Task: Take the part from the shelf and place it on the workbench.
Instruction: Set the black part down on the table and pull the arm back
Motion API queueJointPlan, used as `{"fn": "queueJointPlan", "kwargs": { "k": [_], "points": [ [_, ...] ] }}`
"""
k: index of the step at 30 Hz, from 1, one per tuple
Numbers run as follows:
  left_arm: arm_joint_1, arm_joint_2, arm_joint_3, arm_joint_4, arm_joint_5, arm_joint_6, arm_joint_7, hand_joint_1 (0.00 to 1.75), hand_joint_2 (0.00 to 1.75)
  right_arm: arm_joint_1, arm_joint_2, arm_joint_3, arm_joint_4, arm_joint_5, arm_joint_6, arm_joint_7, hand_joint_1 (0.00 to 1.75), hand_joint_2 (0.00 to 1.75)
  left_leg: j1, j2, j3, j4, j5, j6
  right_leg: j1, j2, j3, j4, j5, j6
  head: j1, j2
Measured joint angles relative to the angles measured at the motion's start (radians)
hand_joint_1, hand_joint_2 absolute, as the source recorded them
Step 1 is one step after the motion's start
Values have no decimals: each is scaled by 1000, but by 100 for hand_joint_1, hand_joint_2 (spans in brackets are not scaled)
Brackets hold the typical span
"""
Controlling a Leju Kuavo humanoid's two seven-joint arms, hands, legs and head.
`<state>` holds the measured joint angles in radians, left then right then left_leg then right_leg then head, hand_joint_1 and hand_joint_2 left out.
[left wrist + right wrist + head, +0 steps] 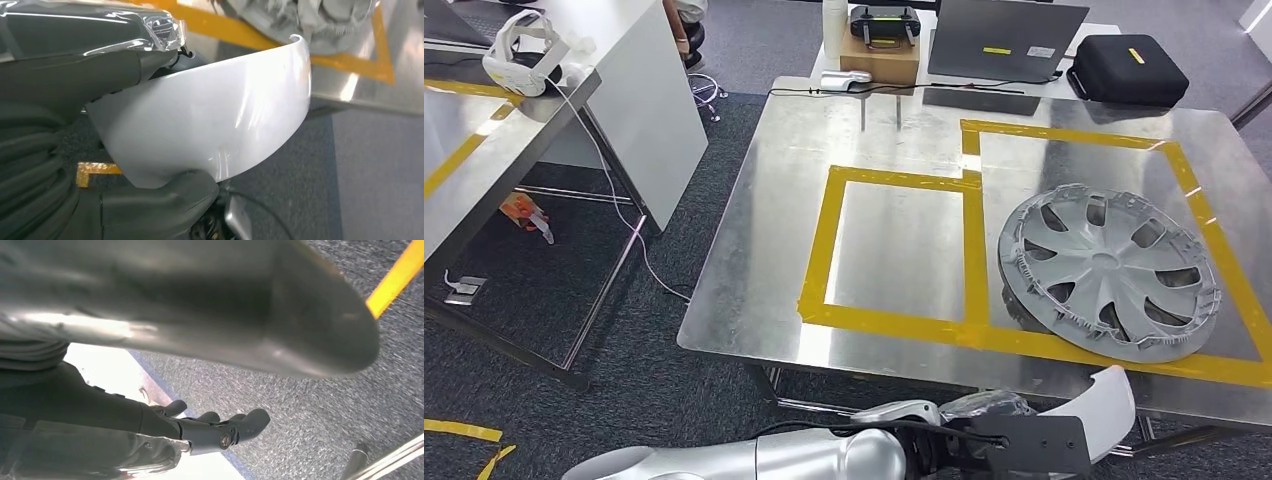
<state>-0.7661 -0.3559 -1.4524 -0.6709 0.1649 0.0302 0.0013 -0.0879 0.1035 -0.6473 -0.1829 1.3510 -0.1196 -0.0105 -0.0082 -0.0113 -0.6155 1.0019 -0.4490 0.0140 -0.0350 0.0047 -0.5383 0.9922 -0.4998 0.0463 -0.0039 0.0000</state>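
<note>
Your left hand point(150, 210) is grasping the white part point(210, 120): in the left wrist view the thick thumb presses one face of the curved white shell and the palm side closes over its other edge. From the head view the part point(1104, 410) sits low, just off the near edge of the desk point(904, 150) and not yet over it, out in front of the silver left arm point(804, 455).

Your right hand point(215, 427) hangs over grey carpet with its dark fingers point(252, 420) loosely curled; nothing shows inside them, so you can take it as empty, though whether it counts as released or clenched cannot be told from this angle.

You are, by the look of it, in the carry-and-place step: the part is off the shelf and in hand, and only the set-down is left. The desk carries two squares of yellow tape point(974, 250). The right one already holds a grey wheel cover point(1109, 270); the left one is bare metal, so it is probably your target.

The next move calls for lifting the part above the desk edge, then reaching forward and to the left so it clears the wheel cover. Lower it until it rests flat before you let the fingers go, since a curved shell is likely to rock.
</note>
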Motion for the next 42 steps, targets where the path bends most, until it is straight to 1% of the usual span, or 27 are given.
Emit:
{"fn": "queueJointPlan", "kwargs": {
  "k": [7, 11, 15, 18, 23, 26, 28, 33, 37, 42],
  "points": [
    [-82, 0, 40, 32, 98, 74, -91, 175, 175, -7, 6, 15, 2, 23, 18, 2, 0, 0, 0, 0, 0, 0, 1, 1, 0, 0, 0, 0, 0, 0, 0, 0],
    [-134, 0, 66, 46, 207, 98, -128, 175, 175, -14, 10, 19, 2, 26, 25, 1, 0, 0, 0, 0, 0, 0, 1, 1, 0, 0, 1, 0, 0, 0, 0, 0],
    [-181, 0, 72, 58, 258, 113, -130, 175, 175, -16, 11, 20, 3, 28, 25, 1, 0, 0, 0, 0, 0, 0, 1, 1, 0, 0, 0, 0, 0, 0, 0, 0],
    [-200, 1, 69, 70, 263, 117, -109, 175, 175, -17, 12, 20, 3, 28, 25, 1, 0, 0, 0, 0, 0, 0, 1, 1, 0, 0, 0, 0, 0, 0, 0, 0],
    [-201, 1, 46, 100, 258, 107, -43, 175, 175, -17, 13, 20, 4, 28, 25, 1, 0, 0, 0, 0, 0, 0, 1, 1, 0, 0, 0, 0, 0, 0, 0, 0],
    [-187, 1, 29, 132, 254, 95, -1, 175, 175, -17, 16, 20, 4, 30, 25, -1, 0, 0, 0, 0, 0, 0, 1, 1, 0, 0, 0, 0, 0, 0, 0, 0],
    [-173, 1, 19, 160, 254, 86, 12, 175, 175, -17, 19, 20, 4, 31, 24, -5, 0, 0, 0, 0, 0, 0, 1, 1, 0, 0, 0, 0, 0, 0, 0, 0],
    [-139, 1, 8, 232, 272, 75, 15, 175, 175, -14, 25, 20, 6, 32, 22, -10, 0, 0, 0, 0, 0, 0, 1, 1, 0, 0, 1, 0, 0, 0, 0, 0],
    [-120, 0, 8, 277, 290, 79, -2, 175, 175, -3, 27, 20, 7, 33, 22, -5, 0, 0, 0, 0, 0, 0, 1, 1, 0, 0, 1, 0, 0, 0, 0, 0],
    [-118, -1, 15, 306, 307, 112, -25, 175, 175, 12, 27, 19, 8, 35, 19, -1, 0, 0, 0, 0, 1, 0, 1, 1, 0, 0, 1, 0, 0, 0, 0, 0]
  ]
}}
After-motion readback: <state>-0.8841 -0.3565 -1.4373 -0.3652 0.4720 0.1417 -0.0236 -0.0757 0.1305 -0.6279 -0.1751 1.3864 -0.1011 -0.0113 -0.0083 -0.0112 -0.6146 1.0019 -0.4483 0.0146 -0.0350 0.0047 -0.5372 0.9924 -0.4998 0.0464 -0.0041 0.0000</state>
